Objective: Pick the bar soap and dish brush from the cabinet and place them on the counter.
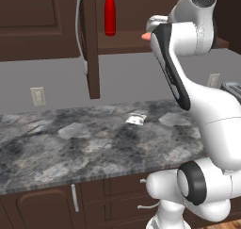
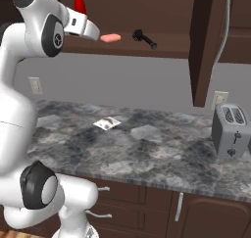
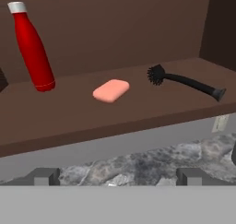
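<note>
Claw: the claw (image 3: 118, 176) hangs in front of the cabinet shelf with its 2 dark fingertips (image 3: 44, 175) set wide apart, released, gripping nothing and touching nothing.
Claw position: up at shelf height and just short of the shelf's front edge; in the right base view the white hand sits right beside the bar soap, still apart from it.
Bar soap: the bar soap (image 3: 111, 90) lies flat on the shelf of the cabinet (image 3: 138, 25), near the middle, salmon-pink and on its own.
Dish brush: the dish brush (image 3: 184, 81) lies on its side on the same shelf, round bristle head toward the soap, long thin handle running away to the shelf's front corner.
Spacing: soap and brush are near each other but not touching.
Red bottle: the red bottle (image 3: 32, 47) stands upright at the back of the shelf on the soap's other side, white cap on top.
Door: the cabinet door stands open, edge-on in both base views, long silver handle showing.
Desk: the desk (image 1: 70, 148), grey-and-black marble, stretches below the shelf.
Packet: a small whitish packet (image 2: 107, 123) lies flat on the desk.
Toaster: a silver toaster (image 2: 231, 129) stands on the desk, well apart from the packet.
</note>
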{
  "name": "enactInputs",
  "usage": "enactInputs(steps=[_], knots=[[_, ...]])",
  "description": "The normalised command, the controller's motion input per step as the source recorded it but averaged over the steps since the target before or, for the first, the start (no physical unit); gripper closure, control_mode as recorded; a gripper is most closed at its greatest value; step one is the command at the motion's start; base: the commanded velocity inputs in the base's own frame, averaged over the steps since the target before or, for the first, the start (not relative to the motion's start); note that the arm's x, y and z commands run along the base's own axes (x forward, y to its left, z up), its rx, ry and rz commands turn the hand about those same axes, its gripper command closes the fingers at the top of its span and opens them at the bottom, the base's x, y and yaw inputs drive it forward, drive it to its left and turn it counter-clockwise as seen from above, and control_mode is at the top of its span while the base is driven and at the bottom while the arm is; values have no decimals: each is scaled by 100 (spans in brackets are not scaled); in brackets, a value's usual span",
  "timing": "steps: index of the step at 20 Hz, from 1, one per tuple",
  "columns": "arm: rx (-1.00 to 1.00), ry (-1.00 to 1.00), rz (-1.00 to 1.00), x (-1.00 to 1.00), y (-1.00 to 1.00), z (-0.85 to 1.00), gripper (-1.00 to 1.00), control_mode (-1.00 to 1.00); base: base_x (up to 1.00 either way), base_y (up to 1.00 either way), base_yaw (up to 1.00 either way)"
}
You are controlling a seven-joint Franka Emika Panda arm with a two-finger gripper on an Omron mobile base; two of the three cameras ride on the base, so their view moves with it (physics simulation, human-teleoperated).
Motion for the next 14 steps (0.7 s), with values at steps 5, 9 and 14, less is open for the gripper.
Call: enactInputs(steps=[5,9,14], knots=[[-2,-3,0,19,0,-22,-100,-100,0,0,0],[-4,3,-3,32,4,-12,-100,-100,0,0,0],[-4,11,-4,41,8,0,-100,-100,0,0,0]])
